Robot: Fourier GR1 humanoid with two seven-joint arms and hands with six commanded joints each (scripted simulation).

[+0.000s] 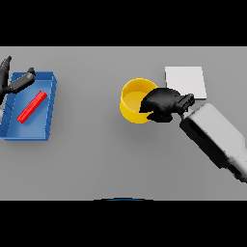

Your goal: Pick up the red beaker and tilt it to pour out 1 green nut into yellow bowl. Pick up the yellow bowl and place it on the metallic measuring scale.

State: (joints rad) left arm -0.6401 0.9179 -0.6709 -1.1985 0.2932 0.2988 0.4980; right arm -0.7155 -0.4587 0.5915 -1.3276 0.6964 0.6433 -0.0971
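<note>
The yellow bowl [134, 99] stands on the grey table a little right of centre. My right hand [162, 103] is at its right rim, with fingers curled over the edge and into the bowl. Just behind and to the right of that hand lies the pale metallic scale [185, 79], a flat square plate partly hidden by the wrist. The red beaker [32, 106] lies slanted on its side inside a blue tray at the far left. My left hand [18, 83] hovers over the tray's back left corner with fingers spread. No green nut shows.
The blue tray [47, 112] is a walled rectangle near the table's left edge. My right forearm [217, 137] runs from the lower right towards the bowl.
</note>
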